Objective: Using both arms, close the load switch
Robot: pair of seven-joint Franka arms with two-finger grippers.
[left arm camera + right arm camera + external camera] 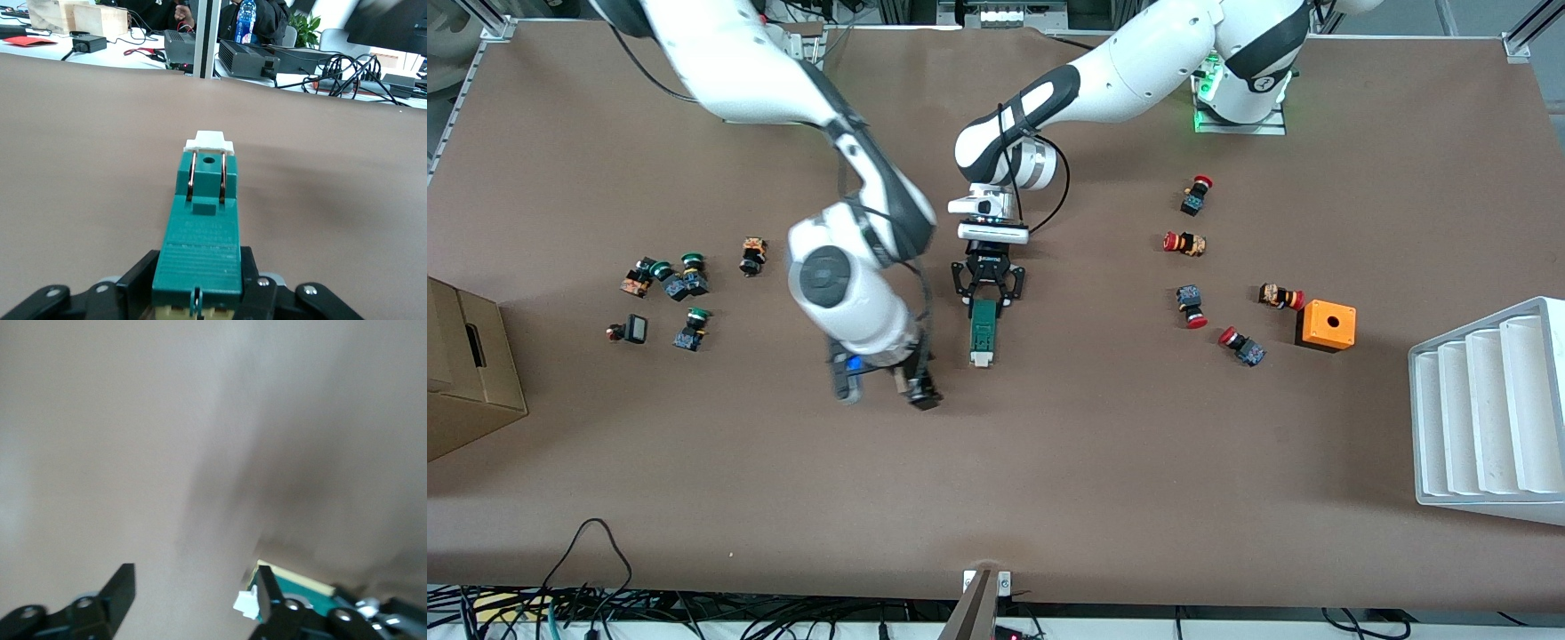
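The load switch (983,332) is a narrow dark-green block with a white piece at its end nearer the front camera. It lies low at the table's middle. My left gripper (985,298) is shut on its other end. In the left wrist view the green body (200,240) sits between the two fingers and the white piece (209,141) points away. My right gripper (921,388) is open and empty, raised over the table beside the switch's white end. In the right wrist view (195,581) the white end (247,603) shows just inside one finger.
Several red-capped push-buttons (1192,307) and an orange box (1326,325) lie toward the left arm's end, with a white ribbed rack (1489,409) past them. Green-capped push-buttons (685,277) and a cardboard box (467,373) are toward the right arm's end.
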